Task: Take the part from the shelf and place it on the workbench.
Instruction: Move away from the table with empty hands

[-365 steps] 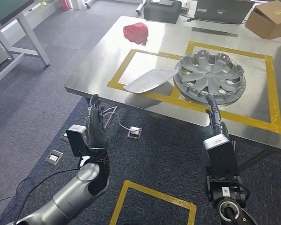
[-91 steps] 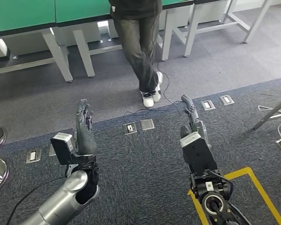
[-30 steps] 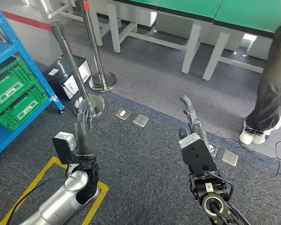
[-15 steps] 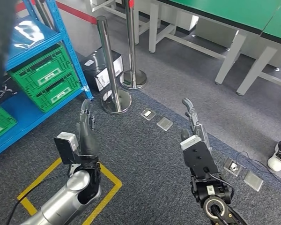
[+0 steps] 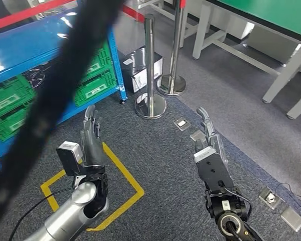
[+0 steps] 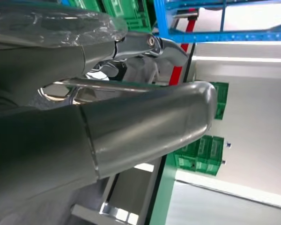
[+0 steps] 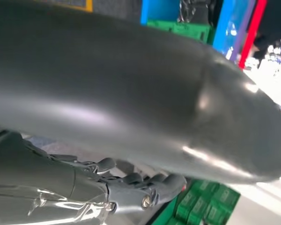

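Note:
A blue shelf (image 5: 35, 45) stands at the upper left, with green crates (image 5: 98, 75) on its lower level. A dark blurred band (image 5: 54, 105) runs diagonally across the shelf, very close to the camera, and hides much of it; I cannot tell what it is. My left hand (image 5: 90, 133) is raised in front of the shelf's near corner, fingers straight and apart, holding nothing. My right hand (image 5: 207, 133) is raised over the carpet to the right, equally bare. Up close, the left hand's fingers (image 6: 146, 47) and the right hand's fingers (image 7: 142, 187) grip nothing.
Two steel stanchions (image 5: 150, 75) (image 5: 175, 50) and a black box (image 5: 135, 70) stand just right of the shelf. A yellow tape square (image 5: 118, 170) marks the carpet under my left arm. Floor sockets (image 5: 182, 124) dot the carpet. A green-topped table (image 5: 277, 15) is at the far right.
The camera has kept turning: the workbench and the standing person have left the picture and the blue shelf has come in large at the left. Both hands keep the same raised pose.

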Available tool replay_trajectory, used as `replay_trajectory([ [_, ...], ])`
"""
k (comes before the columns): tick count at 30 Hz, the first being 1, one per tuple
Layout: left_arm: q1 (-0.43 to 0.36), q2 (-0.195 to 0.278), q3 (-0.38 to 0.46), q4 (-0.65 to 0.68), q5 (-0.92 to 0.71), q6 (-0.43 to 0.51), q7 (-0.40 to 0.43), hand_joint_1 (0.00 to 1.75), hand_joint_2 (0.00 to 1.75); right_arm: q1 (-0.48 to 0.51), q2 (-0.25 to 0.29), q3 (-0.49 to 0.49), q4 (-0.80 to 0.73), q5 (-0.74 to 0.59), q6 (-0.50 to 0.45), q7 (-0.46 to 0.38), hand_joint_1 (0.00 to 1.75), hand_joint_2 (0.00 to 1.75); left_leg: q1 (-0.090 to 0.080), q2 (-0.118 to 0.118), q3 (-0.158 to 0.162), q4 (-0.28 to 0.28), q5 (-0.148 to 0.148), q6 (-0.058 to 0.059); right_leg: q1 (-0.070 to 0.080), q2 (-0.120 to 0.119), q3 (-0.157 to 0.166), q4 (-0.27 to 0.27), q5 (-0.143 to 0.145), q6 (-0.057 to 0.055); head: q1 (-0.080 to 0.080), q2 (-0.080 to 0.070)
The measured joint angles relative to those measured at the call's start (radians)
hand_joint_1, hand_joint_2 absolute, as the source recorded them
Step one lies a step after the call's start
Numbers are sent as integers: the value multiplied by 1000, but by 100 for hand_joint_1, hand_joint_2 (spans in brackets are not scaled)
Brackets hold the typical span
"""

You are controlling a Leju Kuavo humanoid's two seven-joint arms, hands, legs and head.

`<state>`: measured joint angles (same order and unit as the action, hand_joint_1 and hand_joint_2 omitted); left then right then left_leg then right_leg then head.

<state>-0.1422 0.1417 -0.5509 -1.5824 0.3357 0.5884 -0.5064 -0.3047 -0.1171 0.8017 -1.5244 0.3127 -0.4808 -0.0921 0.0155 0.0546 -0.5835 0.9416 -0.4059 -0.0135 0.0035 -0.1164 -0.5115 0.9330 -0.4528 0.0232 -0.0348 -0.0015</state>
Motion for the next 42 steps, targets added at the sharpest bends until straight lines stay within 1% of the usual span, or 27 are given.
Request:
replay_trajectory([
  [1, 0, -1, 0, 1, -1, -1, 0, 0, 0, 2, 0, -2, -1, 1, 0, 0, 0, 0, 1, -11, 0, 0, 0, 7, -2, -4, 2, 1, -4, 6, 2, 0],
  [3, -3, -4, 0, 4, -3, -2, -2, 0, 0, 4, 0, -5, -4, 1, -3, -1, 0, 0, 4, -34, 0, -1, 2, 19, -9, 34, -12, 39, -35, 17, 4, 0],
  [5, -8, -9, 0, 5, -5, -3, -3, 0, 0, 9, -1, -8, -7, 1, -5, -3, 0, 0, 6, -55, 0, -2, 3, 28, -13, 93, -66, 162, -102, 24, 9, 0],
  [7, -9, -14, 0, 8, -4, -3, -3, 0, 0, 17, -1, -10, -8, 1, -6, -4, 0, 0, 5, -81, 0, -2, 4, 31, -13, 111, -131, 302, -154, 24, 12, 0],
  [8, -9, -14, 0, 9, -4, -3, -3, 0, 0, 21, -2, -11, -8, 0, -7, -4, 0, 0, 5, -96, 0, -1, 3, 31, -13, 113, -147, 329, -154, 24, 12, 0],
  [10, -9, -16, 0, 11, -4, -3, -3, 0, 0, 24, -2, -14, -8, 0, -7, -4, 0, 0, 6, -127, 2, 1, 3, 31, -14, 121, -118, 255, -93, 19, 12, 0],
  [12, -10, -17, 0, 12, -3, -3, -3, 0, 0, 25, -2, -16, -9, 0, -7, -4, 0, 0, 7, -156, 0, 6, 3, 26, -19, 171, -57, 107, -22, 14, 12, 0],
  [14, -11, -18, 0, 13, -1, -3, -3, 0, 0, 25, -2, -18, -9, 0, -5, -4, 0, 0, 9, -182, -11, 10, 8, 14, -22, 215, -25, 33, -3, 10, 13, 0],
  [16, -10, -16, 0, 14, 1, -2, -3, 0, 0, 22, -2, -19, -9, 0, -3, -4, 0, 0, 12, -207, -22, 7, 17, -2, -21, 203, -19, 26, -5, 4, 12, 0],
  [17, -10, -15, 0, 14, 3, -1, -2, 0, 0, 20, -1, -19, -9, 0, -2, -4, 0, 0, 11, -199, -26, 10, 16, -8, -22, 189, -16, 23, -1, -2, 11, 0],
  [19, -12, -12, 0, 14, 6, 3, -2, 0, 0, 15, -1, -19, -9, -3, -2, -7, 0, 0, 6, -138, -56, 66, -17, -17, -25, 157, -13, 15, 5, -14, 0, 0],
  [20, -13, -12, 0, 14, 7, 4, -2, 0, 0, 13, -1, -19, -8, -6, -1, -8, 0, 0, 4, -98, -85, 129, -50, -20, -22, 140, -13, 13, 7, -19, -4, 0],
  [21, -13, -12, 0, 14, 8, 5, -1, 0, 0, 12, -1, -18, -8, -9, -1, -9, 0, 0, 3, -75, -122, 204, -85, -23, -19, 123, -15, 13, 7, -21, -9, 0],
  [23, -10, -10, 0, 14, 10, 6, 0, 0, 0, 12, -1, -17, -6, -15, -1, -10, 0, 0, 3, -64, -171, 310, -120, -26, -14, 89, -18, 13, 6, -23, -12, 0],
  [24, -9, -9, 0, 14, 10, 6, 0, 0, 0, 12, -1, -16, -6, -16, -1, -10, 0, 0, 3, -62, -166, 307, -111, -25, -12, 73, -18, 13, 6, -23, -14, 0],
  [25, -8, -8, 0, 14, 10, 6, 0, 0, 0, 11, -1, -15, -6, -17, -1, -11, 0, 0, 2, -58, -139, 262, -86, -22, -11, 58, -18, 13, 6, -23, -16, 0],
  [28, -10, -5, 0, 14, 11, 9, 0, 0, 0, 3, 0, -14, -6, -19, -1, -16, 0, 0, -11, -6, -17, 49, -13, -1, -4, 23, -15, 14, 2, -18, -21, 0],
  [30, -10, -4, 0, 14, 12, 11, -1, 0, 0, -2, 0, -13, -6, -24, -1, -20, 0, 0, -19, 5, 4, 2, -5, 14, 1, 5, -13, 14, -1, -10, -19, 0],
  [31, -8, -2, 0, 14, 13, 12, -1, 0, 0, -4, 0, -11, -6, -27, -1, -21, 0, 0, -18, -8, 1, 1, -3, 19, 1, -4, -11, 14, -2, -6, -17, 0],
  [32, -7, 0, 0, 13, 13, 13, -2, 0, 0, -8, 0, -9, -6, -30, -1, -22, 0, 0, -16, -19, 1, -1, -1, 24, -1, -5, -11, 17, -6, -1, -15, 0],
  [34, -6, 2, 0, 13, 13, 13, -2, 0, 0, -16, 0, -5, -6, -33, 0, -23, 0, 0, -9, -40, 2, -7, 5, 34, -5, 34, -30, 66, -43, 9, -12, 0],
  [36, -6, 3, 0, 12, 13, 14, -2, 0, 0, -19, 0, -2, -3, -34, 0, -23, 0, 0, -5, -62, 2, -8, 8, 40, -9, 90, -86, 199, -113, 15, -4, 0],
  [38, -4, 3, 0, 12, 13, 14, -1, 0, 0, -17, 0, 1, 1, -36, 0, -22, 0, 0, -5, -89, 1, -7, 9, 41, -10, 109, -140, 320, -154, 19, 2, 0],
  [39, -3, 4, 0, 12, 12, 14, 0, 0, 0, -16, 0, 2, 3, -36, 0, -22, 0, 0, -5, -103, 0, -6, 9, 41, -11, 111, -145, 329, -145, 19, 3, 0],
  [40, -2, 4, 0, 12, 11, 14, 1, 0, 0, -16, 0, 4, 3, -36, 0, -22, 0, 0, -4, -118, 1, -4, 9, 41, -12, 115, -129, 292, -116, 18, 4, 0],
  [41, -2, 4, 0, 12, 10, 14, 2, 0, 0, -17, 0, 5, 3, -36, 1, -22, 0, 0, -3, -133, 1, -2, 9, 40, -14, 127, -98, 223, -75, 16, 5, 0],
  [42, -2, 4, 0, 12, 8, 14, 3, 0, 0, -19, 0, 5, 4, -35, 1, -22, 0, 0, -3, -147, -1, 1, 9, 37, -17, 158, -65, 147, -41, 13, 6, 0],
])
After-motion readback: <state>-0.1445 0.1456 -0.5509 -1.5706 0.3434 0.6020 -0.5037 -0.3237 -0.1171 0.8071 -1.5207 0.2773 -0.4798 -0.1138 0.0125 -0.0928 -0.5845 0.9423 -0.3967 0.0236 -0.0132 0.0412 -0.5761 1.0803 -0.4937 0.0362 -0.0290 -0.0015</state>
